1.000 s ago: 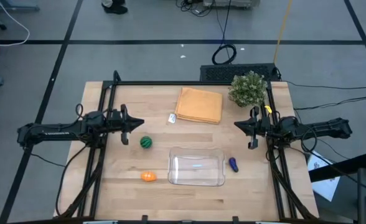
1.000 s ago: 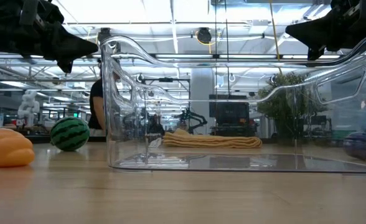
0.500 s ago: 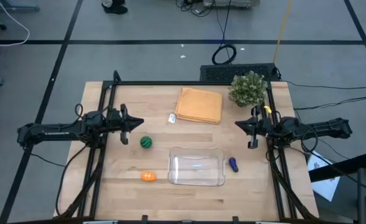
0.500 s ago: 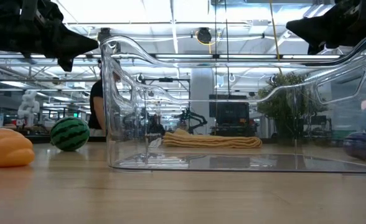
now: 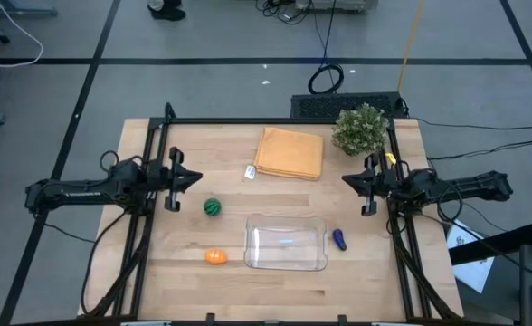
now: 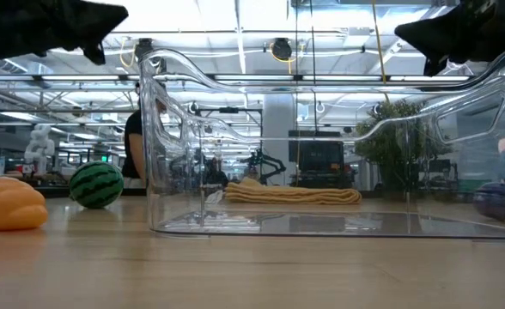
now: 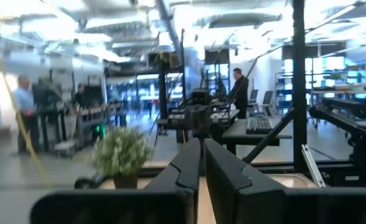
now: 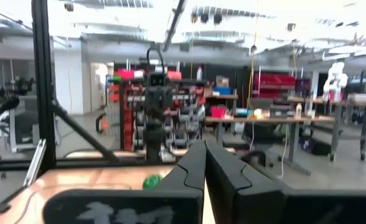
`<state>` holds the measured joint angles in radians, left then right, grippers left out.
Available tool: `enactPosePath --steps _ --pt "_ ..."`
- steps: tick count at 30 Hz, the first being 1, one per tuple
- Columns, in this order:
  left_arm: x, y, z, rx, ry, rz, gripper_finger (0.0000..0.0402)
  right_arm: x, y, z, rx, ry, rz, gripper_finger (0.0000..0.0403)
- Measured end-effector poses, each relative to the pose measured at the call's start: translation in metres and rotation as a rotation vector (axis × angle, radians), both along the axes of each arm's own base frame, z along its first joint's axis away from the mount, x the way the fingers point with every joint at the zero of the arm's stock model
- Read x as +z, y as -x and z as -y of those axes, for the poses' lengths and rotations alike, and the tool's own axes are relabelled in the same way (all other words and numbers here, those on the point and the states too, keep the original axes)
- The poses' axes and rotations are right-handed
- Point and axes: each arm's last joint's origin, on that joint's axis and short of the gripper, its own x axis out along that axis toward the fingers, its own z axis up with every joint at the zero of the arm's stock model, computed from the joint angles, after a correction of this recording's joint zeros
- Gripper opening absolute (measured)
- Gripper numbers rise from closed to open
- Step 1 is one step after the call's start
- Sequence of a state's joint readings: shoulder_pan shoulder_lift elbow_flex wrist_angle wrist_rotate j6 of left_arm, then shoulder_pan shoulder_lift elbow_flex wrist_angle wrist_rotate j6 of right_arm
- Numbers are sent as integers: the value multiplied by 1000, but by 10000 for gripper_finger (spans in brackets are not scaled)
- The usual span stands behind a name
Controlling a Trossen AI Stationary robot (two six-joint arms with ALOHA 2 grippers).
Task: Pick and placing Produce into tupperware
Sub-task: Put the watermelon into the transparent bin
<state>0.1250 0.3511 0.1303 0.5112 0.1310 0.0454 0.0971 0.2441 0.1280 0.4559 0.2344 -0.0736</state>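
Observation:
Three toy pieces rest on the wooden table: a dark-green striped ball [image 5: 212,207] [image 6: 96,184], an orange piece [image 5: 214,257] [image 6: 10,203] and a purple-blue eggplant [image 5: 338,239] [image 6: 498,199]. The clear tupperware [image 5: 286,244] [image 6: 321,154] stands between them, nothing inside it. My left gripper [image 5: 199,179] [image 7: 202,155] hovers shut above the table's left part, left of and beyond the ball. My right gripper [image 5: 344,181] [image 8: 205,155] hovers shut at the right side, beyond the eggplant. The ball [image 8: 152,182] also shows in the right wrist view.
A folded orange-tan cloth [image 5: 289,152] lies at the far middle, with a small white item [image 5: 250,172] beside it. A bushy potted plant [image 5: 360,129] stands at the far right corner. Black frame rails run along both sides of the table.
My left gripper has drawn back a little toward the table's left edge and has risen in the low view. Its fingers stay shut. The right arm has risen slightly, and all the objects have kept still.

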Motion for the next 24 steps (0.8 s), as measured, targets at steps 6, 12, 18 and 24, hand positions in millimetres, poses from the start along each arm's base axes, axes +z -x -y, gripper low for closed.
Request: enactPosePath --steps 6,12,18,24 --pt "16 3 1 28 -14 -20 26 3 1 0 -13 38 25 0" --pt "27 9 3 104 -10 -94 26 0 0 0 -9 18 0 0" --pt "29 11 4 117 -27 -92 26 3 1 0 -9 13 27 0" --pt "27 10 4 128 -26 -115 26 2 0 0 -9 14 17 0"
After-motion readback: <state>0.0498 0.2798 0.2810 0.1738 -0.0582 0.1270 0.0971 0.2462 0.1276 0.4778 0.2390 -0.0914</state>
